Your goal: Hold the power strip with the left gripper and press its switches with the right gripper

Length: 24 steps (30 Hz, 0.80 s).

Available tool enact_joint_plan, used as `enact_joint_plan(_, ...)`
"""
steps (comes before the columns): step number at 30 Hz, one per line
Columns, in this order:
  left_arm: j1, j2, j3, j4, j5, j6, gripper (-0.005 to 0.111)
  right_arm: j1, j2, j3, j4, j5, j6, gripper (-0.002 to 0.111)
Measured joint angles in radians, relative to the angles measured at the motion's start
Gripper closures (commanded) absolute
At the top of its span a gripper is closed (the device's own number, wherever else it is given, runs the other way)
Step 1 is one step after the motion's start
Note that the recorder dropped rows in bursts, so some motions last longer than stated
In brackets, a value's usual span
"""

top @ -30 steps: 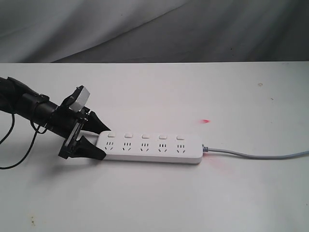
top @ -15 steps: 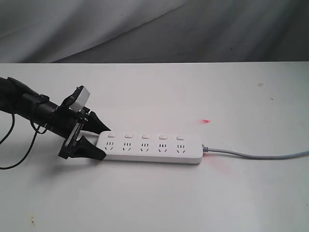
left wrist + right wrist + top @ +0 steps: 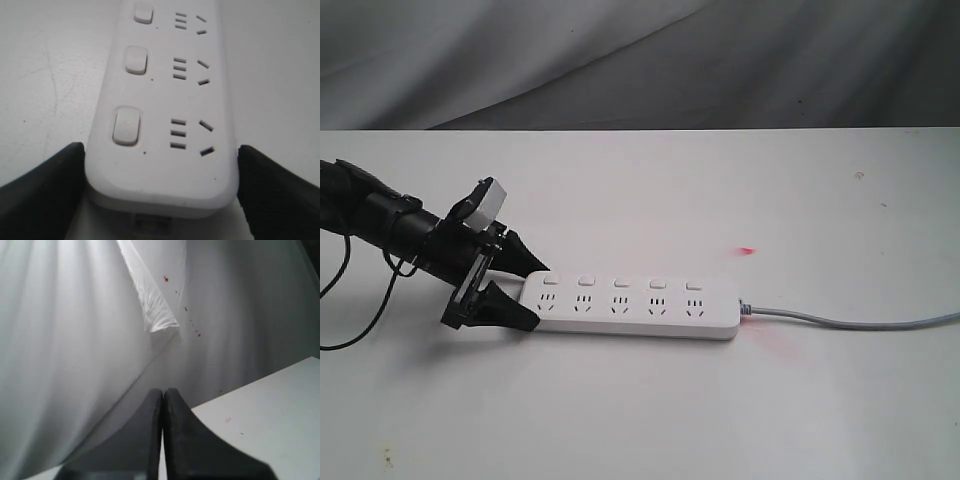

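Nothing was seen to have moved since the earlier frames. The left hand [image 3: 538,295] was kept where it had been, its pointed fingers spread wide across the power strip [image 3: 635,305] and set against both sides of its rounded end. The strip lay flat on the table [image 3: 720,180], running straight away from that hand. The switches [image 3: 621,282] were lined up beyond the fingertips, the first just beside them. The cord [image 3: 850,320] was led off from the end farthest from the hand.

Trouble was judged likeliest from the grip itself. Only the very end was clamped, so a press on the farthest switch could swing or tip the strip between the tapered fingers. The nearest switch could hardly be reached without the left fingers being struck. Each switch was small, so a tip brought down slightly off would land on a socket instead.

Contact on both sides of the strip was shown only by the left wrist view, where just three switches were visible. All five switches and the cord were given only by the exterior view, from which the right hand [image 3: 163,391] was missing. That hand was shown by its own wrist view alone, its fingers closed together on nothing and pointed at grey drapery [image 3: 75,340], with no strip in sight.
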<state>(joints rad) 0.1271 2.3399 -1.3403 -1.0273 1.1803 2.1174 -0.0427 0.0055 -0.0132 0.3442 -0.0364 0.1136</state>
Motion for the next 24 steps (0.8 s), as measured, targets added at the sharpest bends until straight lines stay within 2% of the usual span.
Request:
enact_joint_plan(3,0.000,0.000,0.000,0.000,0.000,0.000,0.062,0.000,0.081,-0.062,-0.053,0.045,-0.047,0.108)
enact_joint_plan(7,0.000,0.000,0.000,0.000,0.000,0.000,0.062,0.000,0.295,-0.212,-0.167,0.097,-0.098,0.108)
enact_joint_plan(11,0.000,0.000,0.000,0.000,0.000,0.000,0.062,0.000,0.573,-0.436,-0.309,0.235,-0.168,0.108)
enact_joint_plan(15,0.000,0.000,0.000,0.000,0.000,0.000,0.062,0.000,0.849,-0.672,-0.363,0.378,-0.217,0.108)
enact_joint_plan(20,0.000,0.000,0.000,0.000,0.000,0.000,0.062,0.000,1.125,-0.954,-0.344,0.591,-0.366,0.108)
enact_joint_plan(24,0.000,0.000,0.000,0.000,0.000,0.000,0.062,0.000,1.311,-1.128,-0.170,0.757,-0.598,0.108)
